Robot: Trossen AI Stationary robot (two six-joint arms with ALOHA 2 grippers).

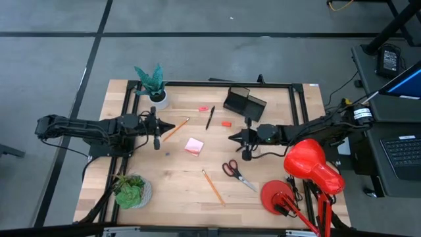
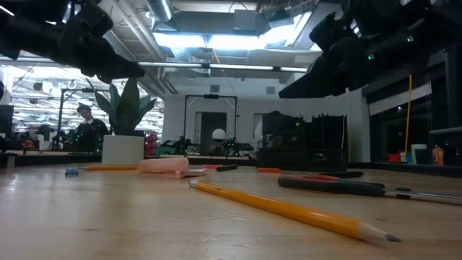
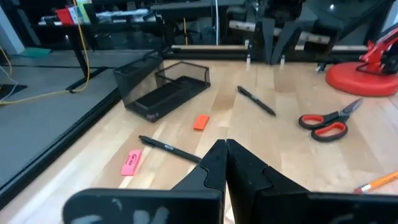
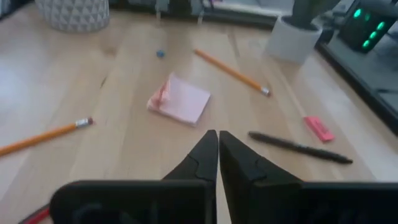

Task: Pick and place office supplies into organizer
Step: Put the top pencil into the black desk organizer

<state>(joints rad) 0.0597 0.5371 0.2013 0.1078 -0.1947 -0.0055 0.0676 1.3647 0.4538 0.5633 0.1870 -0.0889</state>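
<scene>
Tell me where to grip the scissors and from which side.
Take the scissors at the pivot, just past the red handles, coming straight down. They lie flat, blades shut toward the lamp base, so close across the narrow neck. The right hand is nearest, currently shut.

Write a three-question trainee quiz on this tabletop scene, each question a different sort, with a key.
1. True or false: the organizer already holds the scissors.
2. Multiple choice: what lies nearest the left gripper? A) the pencil B) the red lamp C) the scissors
3. Fill in: the jaws of the right gripper are ____.

Key:
1. False; the scissors lie on the table, and the organizer looks empty.
2. A
3. Shut, holding nothing; it hangs over bare table between the scissors and the orange-red eraser.
</scene>
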